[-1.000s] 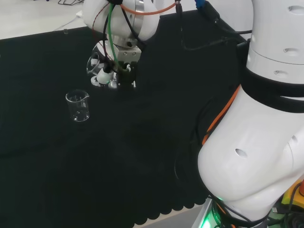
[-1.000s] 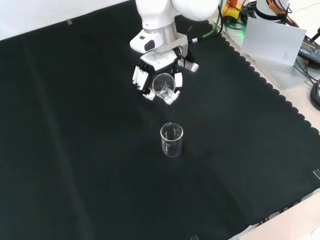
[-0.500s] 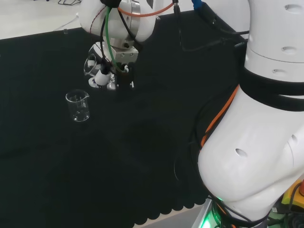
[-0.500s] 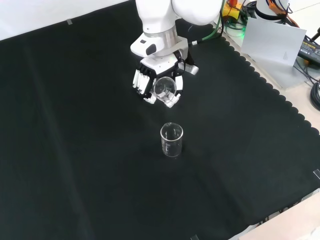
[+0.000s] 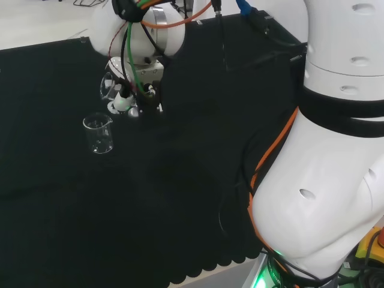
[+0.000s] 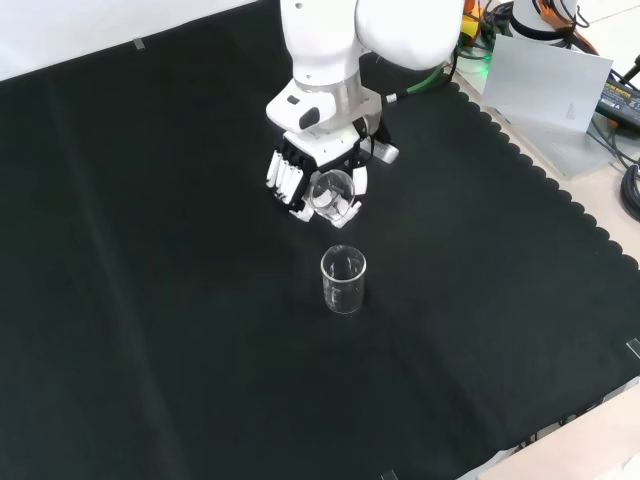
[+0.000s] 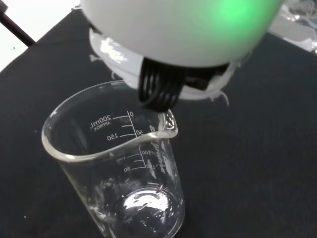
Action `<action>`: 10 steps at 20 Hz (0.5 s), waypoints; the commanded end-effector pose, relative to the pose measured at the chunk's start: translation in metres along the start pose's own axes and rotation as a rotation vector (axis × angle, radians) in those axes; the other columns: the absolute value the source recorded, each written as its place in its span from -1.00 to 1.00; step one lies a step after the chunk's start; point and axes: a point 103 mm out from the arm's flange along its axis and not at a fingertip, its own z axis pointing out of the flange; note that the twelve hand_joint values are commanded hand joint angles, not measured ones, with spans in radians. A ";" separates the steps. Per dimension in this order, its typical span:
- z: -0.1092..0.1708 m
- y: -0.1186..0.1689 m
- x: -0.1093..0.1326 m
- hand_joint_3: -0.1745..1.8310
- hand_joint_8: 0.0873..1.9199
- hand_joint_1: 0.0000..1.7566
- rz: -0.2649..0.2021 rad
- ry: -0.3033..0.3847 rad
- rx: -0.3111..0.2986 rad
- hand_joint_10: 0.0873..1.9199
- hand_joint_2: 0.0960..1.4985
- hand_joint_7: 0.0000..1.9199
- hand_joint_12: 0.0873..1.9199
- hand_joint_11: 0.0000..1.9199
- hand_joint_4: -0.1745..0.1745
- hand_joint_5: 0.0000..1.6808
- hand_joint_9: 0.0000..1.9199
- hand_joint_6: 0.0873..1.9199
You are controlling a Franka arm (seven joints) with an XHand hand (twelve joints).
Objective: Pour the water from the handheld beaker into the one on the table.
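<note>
Nearest in the front view: bare black cloth (image 6: 150,380) over the table, scalloped along its right edge. Farther in, a clear glass beaker on the table (image 6: 343,281), upright, alone on the cloth, spout rim at the top; seen in the head view (image 5: 98,134) at the left, and close up in the wrist view (image 7: 116,163), with printed graduation marks on its wall and a glint at its bottom. Whether any water lies in it cannot be told.

Just beyond that, above it in the front view: the hand (image 6: 305,178), hanging over the cloth, white fingers (image 6: 281,178) curled round a second clear beaker, the handheld beaker (image 6: 331,192), gripped from both sides. Handheld beaker tipped, mouth turned toward the camera in the front view, apart from the beaker on the table and not touching it. In the head view, same hand (image 5: 129,96) up and to the right of the standing beaker, the held glass (image 5: 109,84) showing at its left side. Contents of the held beaker not readable.

Farther still: the arm's white link (image 6: 325,50) rising from the hand toward the top of the front view; green and orange cables (image 5: 129,42) along the wrist in the head view.
</note>
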 end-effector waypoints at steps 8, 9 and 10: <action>0.003 0.005 0.010 0.36 0.27 0.62 -0.032 -0.137 -0.003 0.14 -0.44 0.15 0.07 -0.05 -1.00 0.08 0.27 0.60; 0.004 0.005 0.009 0.36 0.27 0.62 -0.033 -0.144 -0.002 0.14 -0.44 0.15 0.07 -0.05 -1.00 0.08 0.27 0.60; 0.004 0.005 0.009 0.36 0.27 0.62 -0.033 -0.156 -0.003 0.14 -0.44 0.15 0.07 -0.05 -1.00 0.08 0.27 0.60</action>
